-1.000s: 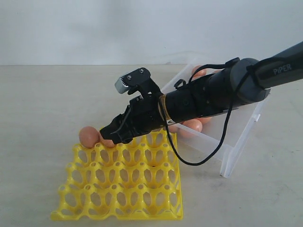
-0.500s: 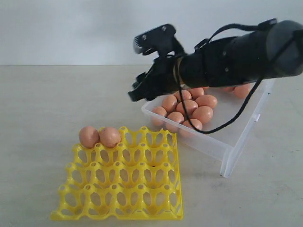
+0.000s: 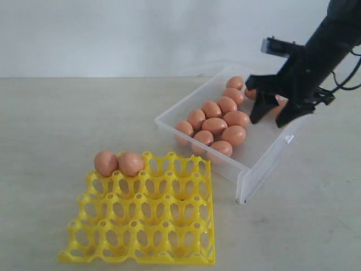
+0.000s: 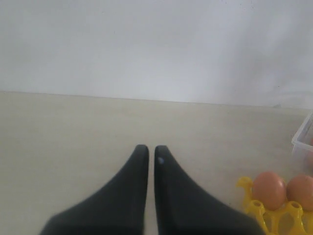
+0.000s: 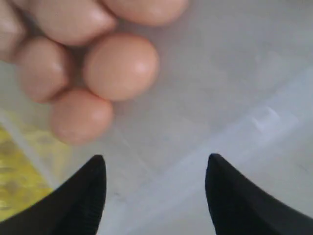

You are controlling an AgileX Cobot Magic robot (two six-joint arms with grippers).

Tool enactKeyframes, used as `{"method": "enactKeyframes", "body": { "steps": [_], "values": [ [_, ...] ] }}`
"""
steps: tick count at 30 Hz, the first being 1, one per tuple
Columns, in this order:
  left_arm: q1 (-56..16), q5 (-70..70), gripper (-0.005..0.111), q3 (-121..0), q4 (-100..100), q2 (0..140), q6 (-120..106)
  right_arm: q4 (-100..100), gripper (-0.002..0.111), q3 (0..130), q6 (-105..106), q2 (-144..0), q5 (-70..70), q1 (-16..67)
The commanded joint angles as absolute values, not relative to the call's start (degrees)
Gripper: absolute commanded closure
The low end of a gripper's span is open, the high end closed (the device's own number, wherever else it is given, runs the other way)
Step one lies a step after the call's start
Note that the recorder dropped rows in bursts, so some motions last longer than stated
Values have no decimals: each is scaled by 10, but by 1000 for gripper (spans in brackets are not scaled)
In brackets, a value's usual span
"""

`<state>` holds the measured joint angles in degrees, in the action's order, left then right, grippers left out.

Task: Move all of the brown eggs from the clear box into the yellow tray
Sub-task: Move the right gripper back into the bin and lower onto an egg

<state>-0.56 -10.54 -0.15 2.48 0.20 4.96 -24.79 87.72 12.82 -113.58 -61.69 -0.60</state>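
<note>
Now my right gripper (image 3: 269,119) is back over the clear box (image 3: 256,148), jaws spread wide and holding nothing. A second ago it was low at the back row of the yellow tray (image 3: 141,249), letting go of an egg, and half a second ago it was lifted and swinging away. That leaves two brown eggs in the tray, one (image 3: 106,162) touching the other (image 3: 131,163) in neighbouring cups at the back left corner. The rest of the tray is bare. Roughly a dozen eggs (image 3: 217,123) remain bunched along the box's left side, so I judge the job barely begun.

My right arm comes in from the upper right and slopes down steeply, fingertips pointing at the bare floor on the right of the box, just beside the pile and not yet touching an egg. My left gripper (image 4: 150,148) is closed and empty, high over the table (image 3: 56,124) near the tray's corner.
</note>
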Motion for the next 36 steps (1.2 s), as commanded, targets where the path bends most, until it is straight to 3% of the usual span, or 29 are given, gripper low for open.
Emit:
{"method": "enactKeyframes", "body": {
  "steps": [1, 23, 36],
  "values": [
    [-2, -103, 103, 0, 24, 0, 49, -325, 56, 898, 155, -1132, -557, 8],
    [-2, -103, 103, 0, 24, 0, 49, -272, 56, 899, 273, -1163, -437, 47],
    [-2, -103, 103, 0, 24, 0, 49, -246, 56, 903, 455, -1207, -395, 65]
  ]
}}
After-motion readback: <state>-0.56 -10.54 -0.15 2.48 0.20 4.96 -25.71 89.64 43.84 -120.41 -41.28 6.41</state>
